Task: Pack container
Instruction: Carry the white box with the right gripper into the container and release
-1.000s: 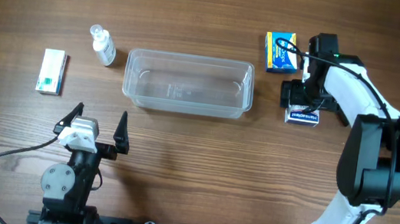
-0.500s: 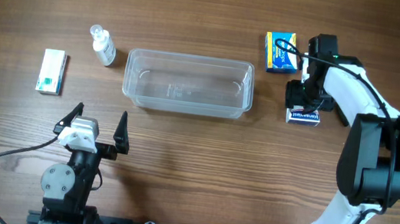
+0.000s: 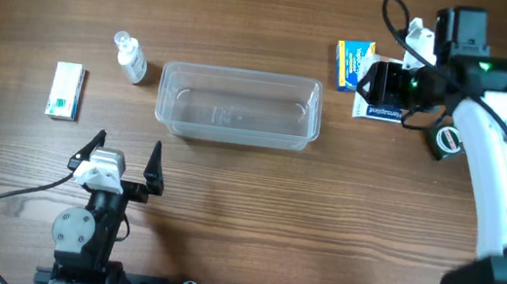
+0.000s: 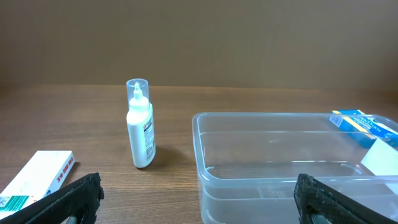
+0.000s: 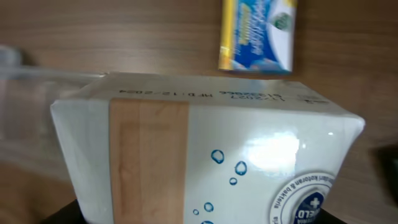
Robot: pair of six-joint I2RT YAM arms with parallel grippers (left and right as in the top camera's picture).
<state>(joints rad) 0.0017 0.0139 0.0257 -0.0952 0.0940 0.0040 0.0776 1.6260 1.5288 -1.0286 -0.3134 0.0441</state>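
container [image 3: 243,75]: table centre | right gripper [image 3: 384,91]: jaws clamped on white box [image 5: 205,155] (tan tape strip across it), at container's 3 o'clock, just beside its end | left gripper [image 3: 127,150]: jaws spread apart, at container's 7 o'clock

The right arm [image 3: 498,184] is white, its gripper [image 3: 385,93] black.

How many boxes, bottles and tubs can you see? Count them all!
Small cardboard boxes: 4 (white-and-green box, blue-and-yellow box, white box with blue print, dark green box)
White plastic bottle with a clear cap: 1
Clear plastic rectangular tub: 1
Total: 6
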